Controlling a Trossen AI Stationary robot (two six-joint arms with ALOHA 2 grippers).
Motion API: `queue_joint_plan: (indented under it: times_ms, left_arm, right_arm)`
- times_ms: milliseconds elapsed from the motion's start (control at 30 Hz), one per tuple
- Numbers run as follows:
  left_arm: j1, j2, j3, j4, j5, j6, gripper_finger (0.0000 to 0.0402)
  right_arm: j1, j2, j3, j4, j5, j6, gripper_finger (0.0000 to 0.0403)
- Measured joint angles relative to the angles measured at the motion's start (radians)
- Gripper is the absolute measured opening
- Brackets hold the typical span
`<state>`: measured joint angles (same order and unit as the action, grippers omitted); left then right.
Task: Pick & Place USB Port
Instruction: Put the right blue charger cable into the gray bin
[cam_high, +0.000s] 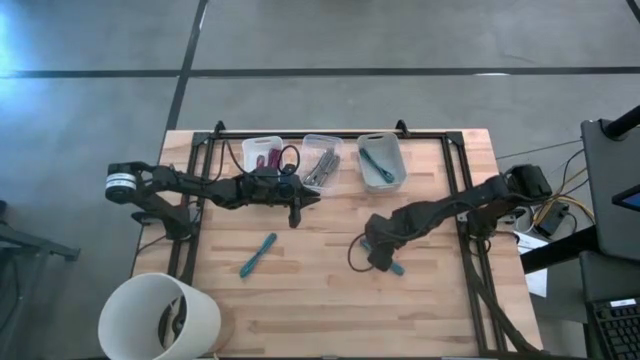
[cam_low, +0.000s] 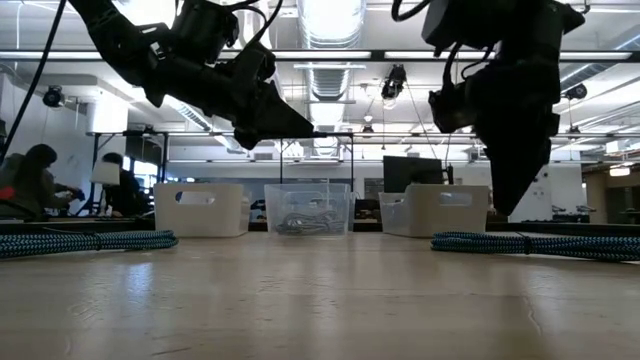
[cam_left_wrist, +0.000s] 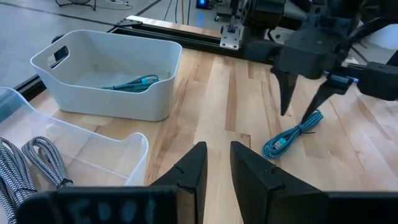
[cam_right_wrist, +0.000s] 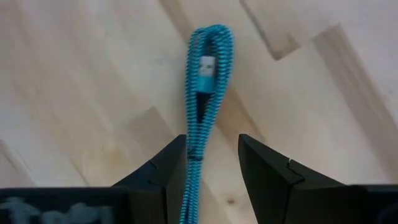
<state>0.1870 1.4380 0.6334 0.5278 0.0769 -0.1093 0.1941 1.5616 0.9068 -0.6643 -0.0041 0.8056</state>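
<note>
A coiled teal USB cable (cam_right_wrist: 202, 93) lies flat on the wooden table (cam_high: 320, 300). My right gripper (cam_right_wrist: 213, 163) hangs above it, pointing down and open, one finger on either side of the bundle. It stands clear of the cable in the left wrist view (cam_left_wrist: 292, 137) and in the low view (cam_low: 510, 205). A second teal cable (cam_high: 257, 255) lies on the table's left half. My left gripper (cam_high: 293, 217) hovers near the bins, slightly open and empty (cam_left_wrist: 216, 168). The right white bin (cam_high: 381, 160) holds another teal cable (cam_left_wrist: 127, 84).
Three bins stand in a row at the far edge: a white one (cam_high: 262, 152), a clear one (cam_high: 322, 160) with striped cables (cam_left_wrist: 37, 158), and the right white one. A white bucket (cam_high: 160, 315) sits at the near left corner. Bare wood lies between the two arms.
</note>
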Motion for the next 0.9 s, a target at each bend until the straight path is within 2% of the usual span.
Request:
queue_joint_plan:
  times_ms: [300, 567, 733, 900]
  left_arm:
    - [0.0, 0.0, 0.0, 0.0, 0.0, 0.0, 0.0074]
    - [0.0, 0.0, 0.0, 0.0, 0.0, 0.0, 0.0074]
    - [0.0, 0.0, 0.0, 0.0, 0.0, 0.0, 0.0074]
    - [0.0, 0.0, 0.0, 0.0, 0.0, 0.0, 0.0074]
  right_arm:
    - [0.051, 0.0, -0.061, 0.099, 0.002, 0.018, 0.0137]
    - [0.051, 0.0, -0.142, 0.277, 0.004, 0.055, 0.0137]
    - [0.051, 0.0, -0.153, 0.283, 0.012, 0.008, 0.0137]
    - [0.051, 0.0, -0.169, 0.283, 0.073, -0.031, 0.0137]
